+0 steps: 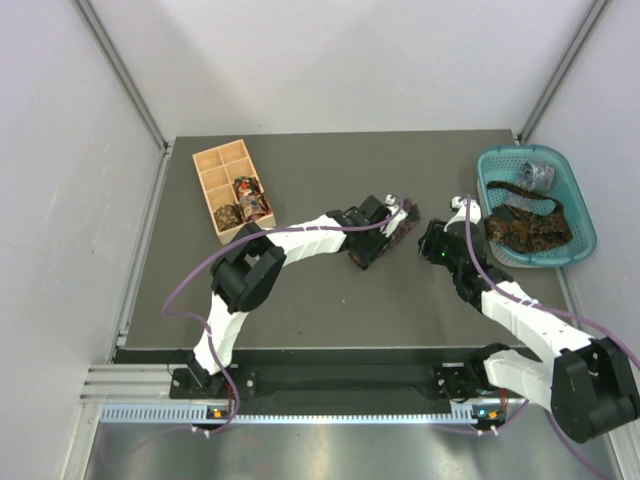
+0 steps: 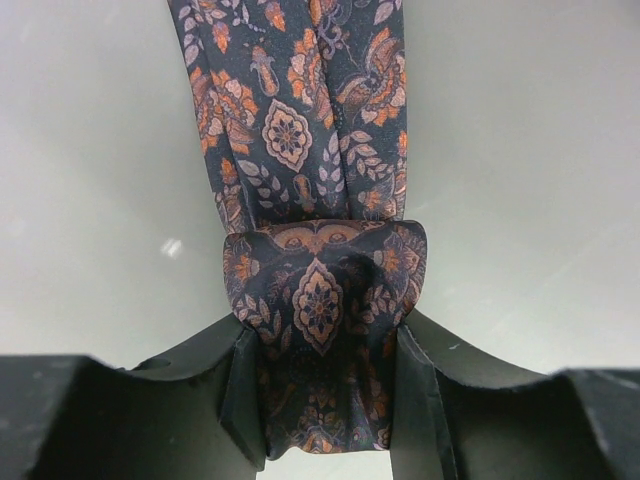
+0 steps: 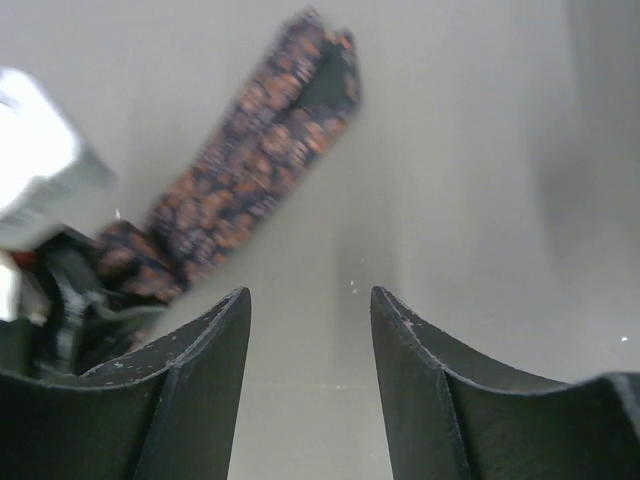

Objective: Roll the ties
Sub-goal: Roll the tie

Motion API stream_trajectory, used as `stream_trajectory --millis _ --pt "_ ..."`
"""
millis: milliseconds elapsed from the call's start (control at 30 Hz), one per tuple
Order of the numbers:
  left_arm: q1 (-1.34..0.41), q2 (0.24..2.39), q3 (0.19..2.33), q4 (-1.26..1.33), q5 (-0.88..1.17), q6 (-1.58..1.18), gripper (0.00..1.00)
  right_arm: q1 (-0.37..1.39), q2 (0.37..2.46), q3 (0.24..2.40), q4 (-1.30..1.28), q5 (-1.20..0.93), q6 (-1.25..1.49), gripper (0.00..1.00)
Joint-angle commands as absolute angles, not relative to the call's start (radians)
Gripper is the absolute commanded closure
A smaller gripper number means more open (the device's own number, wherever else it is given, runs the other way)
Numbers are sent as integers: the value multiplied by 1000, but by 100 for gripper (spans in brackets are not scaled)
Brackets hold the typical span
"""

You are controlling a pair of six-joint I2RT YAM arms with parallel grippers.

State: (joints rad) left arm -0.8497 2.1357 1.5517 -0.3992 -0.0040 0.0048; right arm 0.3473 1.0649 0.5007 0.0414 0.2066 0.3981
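A dark paisley tie (image 1: 368, 252) lies on the table's middle. My left gripper (image 1: 392, 222) is shut on its rolled end. In the left wrist view the jaws (image 2: 322, 335) clamp the small coil, and the flat strip (image 2: 300, 130) runs straight away from them. My right gripper (image 1: 432, 240) hovers just right of the tie, open and empty (image 3: 310, 320) over bare table. The tie (image 3: 260, 150) shows blurred at the upper left of the right wrist view. Two coiled ties (image 1: 250, 196) sit in the wooden box. A dark orange-speckled tie (image 1: 525, 228) and a grey one (image 1: 535, 175) lie in the basket.
The tan wooden compartment box (image 1: 212, 165) stands at the back left. The teal basket (image 1: 580, 215) stands at the right edge. The two grippers are close together at the table's middle. The left gripper's white body (image 3: 30, 160) shows in the right wrist view.
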Motion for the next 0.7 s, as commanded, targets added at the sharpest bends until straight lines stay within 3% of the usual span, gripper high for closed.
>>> stream_trajectory --millis 0,200,367,667 --pt "-874 2276 1551 -555 17 51 54 333 1005 499 95 239 397 49" --pt "-868 2252 1552 -667 -40 15 55 356 862 431 146 178 341 50" --pt "-859 2223 1531 -722 -9 3 57 435 793 474 34 260 321 50" --pt "-802 2223 1539 -750 -48 18 59 770 857 603 -236 494 327 49"
